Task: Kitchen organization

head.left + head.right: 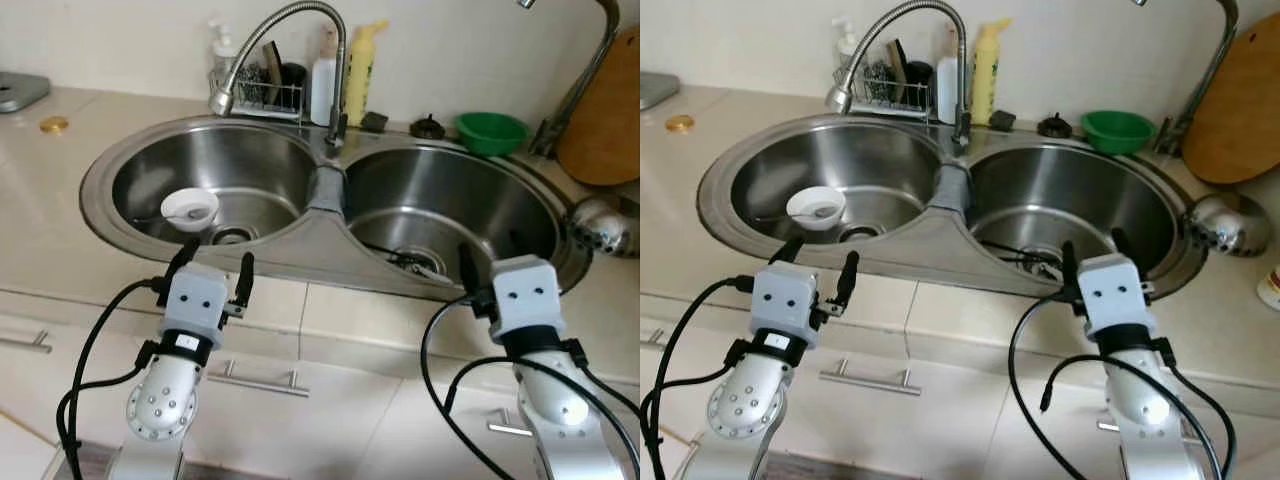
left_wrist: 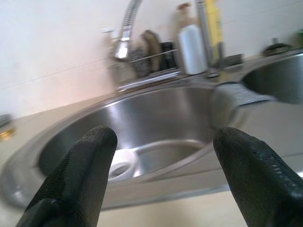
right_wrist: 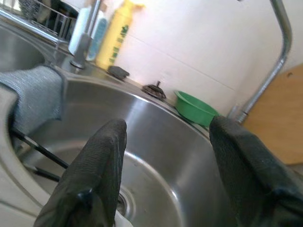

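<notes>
Both silver arms reach forward over the front edge of the beige bench, one before each basin of the double stainless steel sink. The left hand has its two black fingers spread apart and holds nothing; the right hand is the same, fingers apart and empty, just at the rim of the right basin.

I judge the step to be the approach — nothing is grasped yet. In the left basin lies one small white bowl with what seems a spoon in it, near the drain. In the right basin lie thin dark sticks, perhaps chopsticks; I cannot count them surely. The next move probably calls for the whole robot to shift left along the bench, both hands held still and open.

One grey cloth hangs over the divider. Behind the sink stand one wire rack, one yellow bottle, one green plastic bowl — and one wooden board leans at the right.
</notes>
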### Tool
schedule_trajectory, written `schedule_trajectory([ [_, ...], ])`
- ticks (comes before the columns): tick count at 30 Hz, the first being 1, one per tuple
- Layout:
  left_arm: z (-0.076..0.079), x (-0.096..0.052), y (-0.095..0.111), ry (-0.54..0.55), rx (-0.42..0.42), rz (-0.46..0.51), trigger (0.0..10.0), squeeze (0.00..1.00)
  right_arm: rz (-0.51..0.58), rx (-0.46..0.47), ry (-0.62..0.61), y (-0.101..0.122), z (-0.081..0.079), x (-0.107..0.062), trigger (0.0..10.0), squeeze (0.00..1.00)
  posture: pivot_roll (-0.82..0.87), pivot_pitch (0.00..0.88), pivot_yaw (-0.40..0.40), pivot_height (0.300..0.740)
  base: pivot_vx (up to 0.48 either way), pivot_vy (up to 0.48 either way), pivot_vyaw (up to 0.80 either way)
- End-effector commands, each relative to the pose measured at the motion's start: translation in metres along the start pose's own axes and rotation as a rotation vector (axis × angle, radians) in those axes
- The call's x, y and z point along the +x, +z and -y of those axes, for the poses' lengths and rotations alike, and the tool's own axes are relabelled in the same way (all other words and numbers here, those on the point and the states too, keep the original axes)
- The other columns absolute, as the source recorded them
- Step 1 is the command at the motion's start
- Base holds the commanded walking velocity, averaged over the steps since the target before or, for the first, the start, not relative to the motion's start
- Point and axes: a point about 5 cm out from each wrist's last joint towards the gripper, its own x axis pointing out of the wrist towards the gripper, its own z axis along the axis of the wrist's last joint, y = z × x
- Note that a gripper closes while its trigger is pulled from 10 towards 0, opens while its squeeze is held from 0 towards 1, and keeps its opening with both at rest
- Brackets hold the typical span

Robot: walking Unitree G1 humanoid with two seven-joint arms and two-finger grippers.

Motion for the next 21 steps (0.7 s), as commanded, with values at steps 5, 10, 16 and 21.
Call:
schedule_trajectory([
  [5, 0.0003, 0.0016, 0.0005, -0.007, -0.009, -0.006, 10.0, 0.00, 0.000, 0.003, 0.002, 0.0014, -0.0010, 0.0022, 10.0, 0.00, 0.06, 0.000, -0.069, 0.740, 0.000, 0.480, 0.00],
  [10, 0.0007, 0.0016, 0.0010, -0.007, -0.012, -0.005, 10.0, 0.00, 0.000, 0.003, 0.001, 0.0012, -0.0006, 0.0023, 10.0, 0.00, 0.06, 0.000, -0.071, 0.740, 0.000, 0.480, 0.00],
  [16, 0.0008, 0.0013, 0.0006, -0.002, -0.017, -0.007, 10.0, 0.00, -0.001, 0.000, 0.003, 0.0015, -0.0007, 0.0031, 10.0, 0.00, 0.06, 0.000, -0.072, 0.740, 0.000, 0.400, 0.00],
  [21, 0.0009, 0.0015, 0.0008, -0.002, -0.020, -0.006, 10.0, 0.00, -0.001, 0.005, 0.001, 0.0020, -0.0004, 0.0040, 10.0, 0.00, 0.06, 0.000, -0.072, 0.740, 0.000, 0.000, 0.00],
])
